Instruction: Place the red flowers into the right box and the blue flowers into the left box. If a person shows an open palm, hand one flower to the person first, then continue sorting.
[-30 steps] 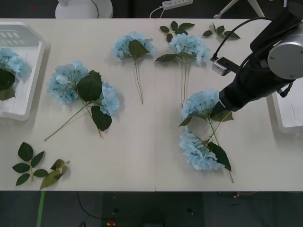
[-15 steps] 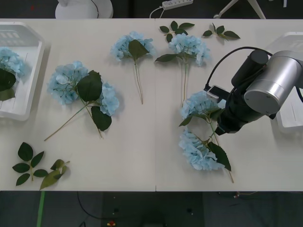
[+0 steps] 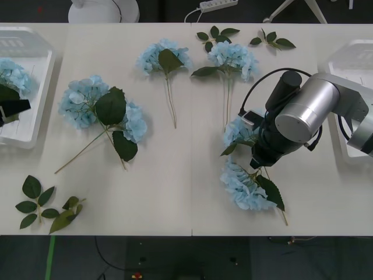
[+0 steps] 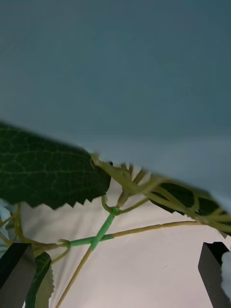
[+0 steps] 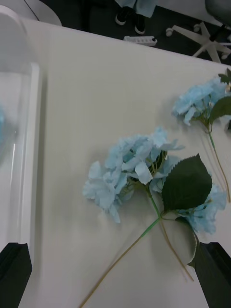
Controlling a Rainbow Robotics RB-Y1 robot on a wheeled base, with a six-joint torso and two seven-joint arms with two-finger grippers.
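- Right gripper [image 4: 115, 274] has dropped low over the crossed stalks of two blue flowers [image 3: 247, 160] right of the table's centre, jaws spread wide and empty; a grasp looks imminent.
- Left gripper [image 5: 115, 276], also spread and empty, has appeared over the left box [image 3: 35, 81], which already holds a bloom.

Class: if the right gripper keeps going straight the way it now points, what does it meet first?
Probably the crossed flower stalks lying between the open right gripper fingers, then the table beneath. How far off they are is unclear.
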